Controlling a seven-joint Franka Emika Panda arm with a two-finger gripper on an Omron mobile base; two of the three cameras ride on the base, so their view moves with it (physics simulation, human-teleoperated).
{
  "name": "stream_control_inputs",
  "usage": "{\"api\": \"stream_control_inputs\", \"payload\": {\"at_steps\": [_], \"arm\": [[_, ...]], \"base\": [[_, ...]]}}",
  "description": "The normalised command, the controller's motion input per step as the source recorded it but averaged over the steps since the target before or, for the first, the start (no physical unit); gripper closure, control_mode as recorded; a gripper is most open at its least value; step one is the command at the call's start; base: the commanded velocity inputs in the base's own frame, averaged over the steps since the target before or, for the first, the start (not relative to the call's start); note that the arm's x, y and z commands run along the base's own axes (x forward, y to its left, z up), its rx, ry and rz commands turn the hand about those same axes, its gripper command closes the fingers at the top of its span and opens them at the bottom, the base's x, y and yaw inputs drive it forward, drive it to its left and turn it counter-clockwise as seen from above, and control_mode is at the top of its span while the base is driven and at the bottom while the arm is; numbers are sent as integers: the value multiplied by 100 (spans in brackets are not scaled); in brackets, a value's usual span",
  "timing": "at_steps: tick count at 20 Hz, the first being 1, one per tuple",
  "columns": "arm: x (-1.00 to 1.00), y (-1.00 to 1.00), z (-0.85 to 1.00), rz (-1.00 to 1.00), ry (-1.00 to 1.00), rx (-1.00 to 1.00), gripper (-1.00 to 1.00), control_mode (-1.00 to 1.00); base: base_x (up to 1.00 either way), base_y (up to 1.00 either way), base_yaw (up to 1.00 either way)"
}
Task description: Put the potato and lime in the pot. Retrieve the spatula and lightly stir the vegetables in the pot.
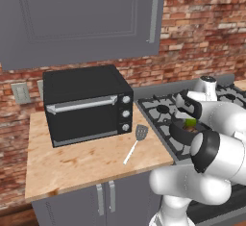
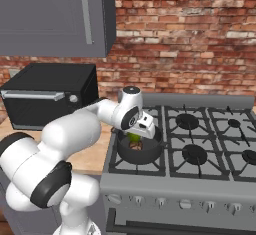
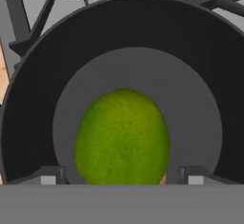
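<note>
The green lime (image 3: 122, 137) sits between my gripper's (image 3: 121, 179) fingertips, with a small gap on each side, so the gripper is open. It rests in the dark grey pot (image 3: 119, 23). The pot (image 2: 142, 155) stands on the stove's front left burner, and the gripper (image 2: 136, 137) reaches down into it. A brown bit of the potato (image 2: 136, 146) shows in the pot under the lime (image 2: 134, 138). From the left, the lime (image 1: 190, 122) shows at the pot's (image 1: 178, 132) rim. The spatula (image 1: 136, 144) lies on the wooden counter, its head towards the oven.
A black toaster oven (image 1: 86, 106) stands at the back of the wooden counter (image 1: 72, 165), left of the stove (image 2: 200, 144). Grey wall cabinets (image 1: 81, 18) hang above. The stove's other burners carry nothing.
</note>
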Motion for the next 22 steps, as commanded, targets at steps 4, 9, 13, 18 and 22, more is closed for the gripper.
{"api": "stream_control_inputs", "payload": {"at_steps": [4, 9, 13, 18, 22], "arm": [[0, 0, 0, 0, 3, 0, -100, -100], [-6, 0, 3, 0, 0, 0, -100, -100], [-37, 4, 22, 4, -6, 0, -100, -100], [-57, 19, 36, 7, -10, 0, -100, -100], [-66, 38, 41, 8, -9, 0, -100, -100]], "base": [[0, 0, 0], [0, 0, 0], [0, 0, 0], [0, 0, 0], [0, 0, 0]]}}
